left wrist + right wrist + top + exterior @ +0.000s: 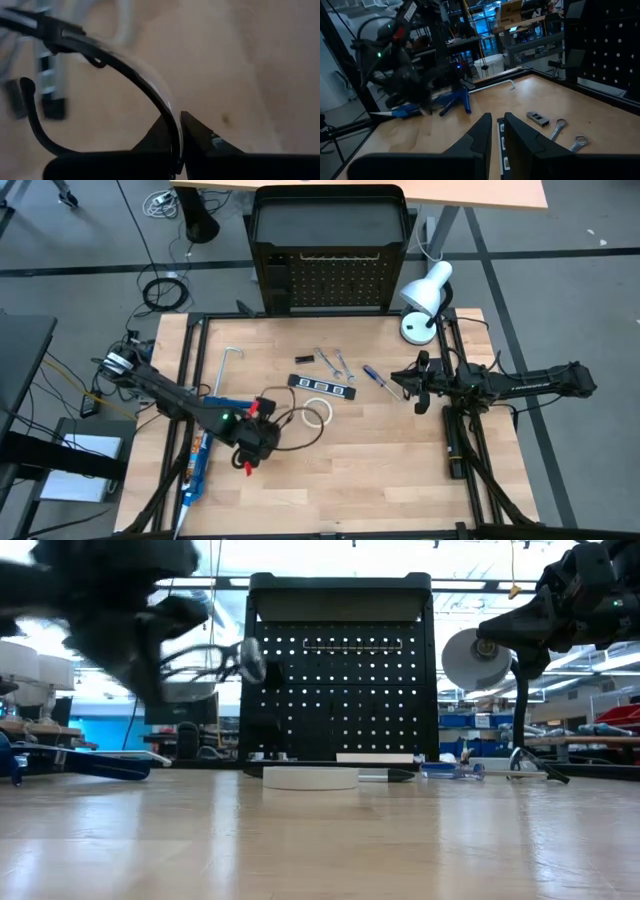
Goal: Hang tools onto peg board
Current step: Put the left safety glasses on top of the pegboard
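Observation:
My left gripper [268, 430] hangs above the table's near left part, shut on a pair of black-framed glasses. The low view shows the glasses [205, 658] well above the tabletop. A white tape ring [318, 415] lies flat just right of them. Beyond lie a black strip with white marks [325, 386], two silver wrenches [332, 363] and a blue-handled screwdriver [378, 378]. The black peg board [330, 275] stands upright at the far edge. My right gripper [498, 131] waits slightly open at the right side, level and touching nothing. My left gripper pinches the frame of the black-framed glasses between its two fingers. The fingers slant downward from the table's left. The frame arcs away from the fingertips [195, 131], and the glasses are lifted clear of the table.
A white desk lamp [425, 295] stands at the far right corner beside the peg board. A silver L-shaped rod [228, 365] lies at the far left, a small black block [305, 358] near the wrenches, and a blue-handled tool [195, 470] along the left edge. Bare wood fills the near half.

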{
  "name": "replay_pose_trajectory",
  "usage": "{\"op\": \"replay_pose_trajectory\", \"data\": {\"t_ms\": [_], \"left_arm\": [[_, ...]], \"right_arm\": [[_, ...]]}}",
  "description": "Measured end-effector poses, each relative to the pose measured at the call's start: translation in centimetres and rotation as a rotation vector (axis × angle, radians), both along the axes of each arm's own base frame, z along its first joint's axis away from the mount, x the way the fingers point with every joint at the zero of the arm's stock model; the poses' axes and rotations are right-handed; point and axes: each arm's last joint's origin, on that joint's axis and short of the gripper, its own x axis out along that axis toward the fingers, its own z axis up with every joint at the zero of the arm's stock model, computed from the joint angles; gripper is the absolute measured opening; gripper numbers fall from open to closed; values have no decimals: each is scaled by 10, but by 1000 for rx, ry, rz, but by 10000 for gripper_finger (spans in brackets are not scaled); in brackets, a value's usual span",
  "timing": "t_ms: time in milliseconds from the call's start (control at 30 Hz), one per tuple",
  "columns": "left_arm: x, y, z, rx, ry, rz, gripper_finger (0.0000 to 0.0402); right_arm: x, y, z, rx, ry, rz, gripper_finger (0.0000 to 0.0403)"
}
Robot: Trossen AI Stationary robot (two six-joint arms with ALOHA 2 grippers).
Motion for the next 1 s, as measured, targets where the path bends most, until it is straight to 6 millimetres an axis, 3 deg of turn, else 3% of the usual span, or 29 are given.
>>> {"op": "replay_pose_trajectory", "data": {"t_ms": [333,633,1000], "left_arm": [[29,20,68,131,-183,118,20],[51,57,141,90,-344,139,20],[45,119,252,8,-672,96,21]], "right_arm": [[-1,0,14,39,-151,13,57],[-2,1,20,39,-213,22,57],[-1,1,18,13,-187,20,57]]}}
